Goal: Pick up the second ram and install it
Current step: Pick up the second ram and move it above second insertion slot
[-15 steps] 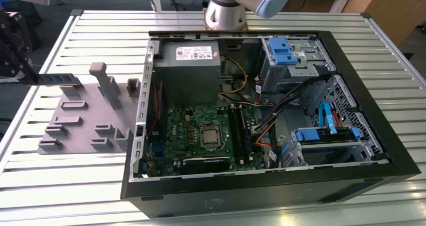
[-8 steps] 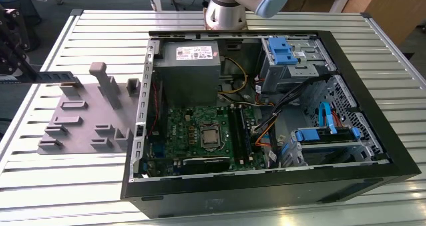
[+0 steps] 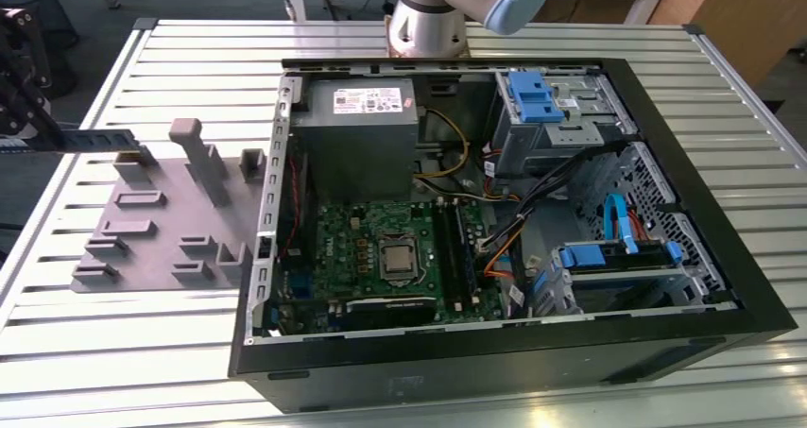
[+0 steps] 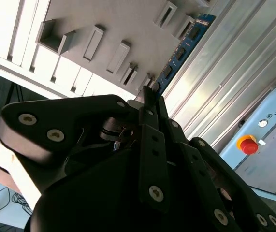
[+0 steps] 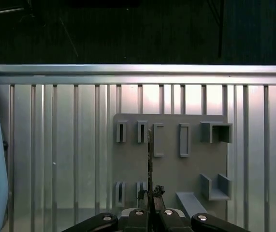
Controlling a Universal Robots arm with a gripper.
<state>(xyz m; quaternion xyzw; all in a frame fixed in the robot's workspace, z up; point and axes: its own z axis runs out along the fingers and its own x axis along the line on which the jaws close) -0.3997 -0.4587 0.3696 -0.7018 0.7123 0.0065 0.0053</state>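
The second ram [image 3: 111, 142] is a slim blue stick held in the air at the exterior view's far left, above the far end of the grey holder tray [image 3: 158, 230]. My gripper [image 3: 57, 140] is shut on the middle of it. In the second wrist view the ram [image 4: 181, 48] sticks out from the closed fingertips of the gripper [image 4: 150, 94], its black chips visible. In the first wrist view the ram [image 5: 150, 154] shows edge-on over the tray [image 5: 171, 169], with the gripper [image 5: 151, 193] clamped on it.
An open computer case [image 3: 706, 286] lies on the slatted metal table [image 3: 189, 59], with the motherboard [image 3: 378, 248] and its long black slots [image 3: 452, 248] inside. Upright pegs [image 3: 202, 159] rise from the tray. A light-blue box with a red button [image 4: 248, 145] sits beside the tray.
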